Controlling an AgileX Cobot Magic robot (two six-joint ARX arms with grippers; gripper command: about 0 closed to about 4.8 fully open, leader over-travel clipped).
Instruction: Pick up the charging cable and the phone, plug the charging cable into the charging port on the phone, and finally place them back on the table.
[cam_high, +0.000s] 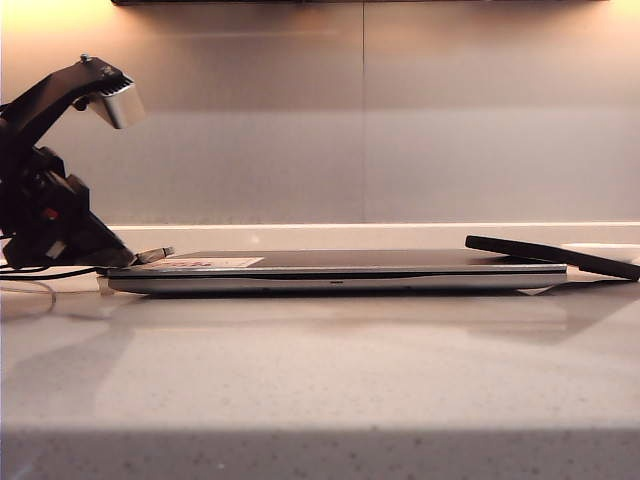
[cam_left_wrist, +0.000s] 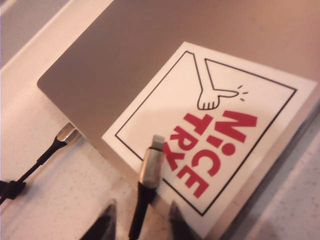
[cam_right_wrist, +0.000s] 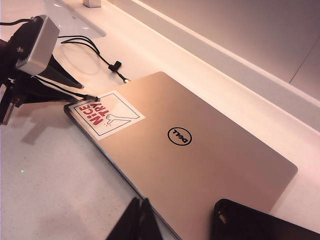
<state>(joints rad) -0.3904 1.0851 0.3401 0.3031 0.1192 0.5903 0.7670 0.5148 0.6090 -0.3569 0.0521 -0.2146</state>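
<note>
Cable pickup under way: left gripper, fingers apart, straddles the charging cable on the laptop's sticker corner; next, close. Right gripper, fingers together, waits near the phone on the laptop's far corner

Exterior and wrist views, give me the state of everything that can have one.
Laptop: closed, flat on table.
Phone: tilted, one end on laptop.
Charging cable: unplugged, tip on sticker.
Left gripper: open, straddling cable.
Right gripper: shut, empty.
</note>
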